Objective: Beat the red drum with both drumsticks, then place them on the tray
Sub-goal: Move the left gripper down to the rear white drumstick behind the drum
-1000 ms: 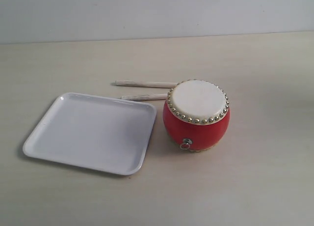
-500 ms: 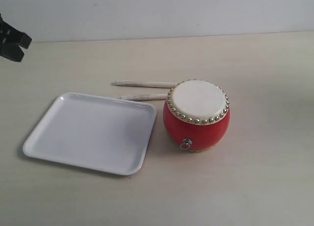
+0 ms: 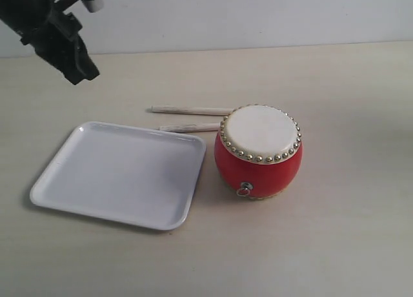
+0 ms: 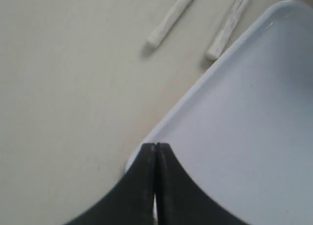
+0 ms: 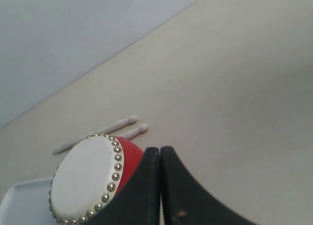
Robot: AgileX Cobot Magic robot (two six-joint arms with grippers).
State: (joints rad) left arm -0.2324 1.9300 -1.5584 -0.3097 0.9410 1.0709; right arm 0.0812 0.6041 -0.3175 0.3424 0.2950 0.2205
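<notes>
Leftmost, the left gripper (image 3: 82, 71) hangs above the table (image 3: 361, 245), beyond the far left corner of the tray (image 3: 116, 174), its jaws pressed together on nothing. The tray lies flat at the left of the table and shows only its bare white floor. Just past its far edge lie the two drumsticks, the farther one (image 3: 191, 110) and the nearer one (image 3: 189, 127). They are roughly parallel, with their long axes running left to right, and their right ends are hidden behind the red drum (image 3: 258, 171). The drum stands upright just beside the tray's right edge, skin up. The left wrist view shows the sticks' blunt ends, the nearer one just beside the tray's rim. The right wrist view alone shows their rounded tips pointing out past the drum. It alone also shows the right gripper (image 5: 160, 149), its jaws closed and holding nothing.
</notes>
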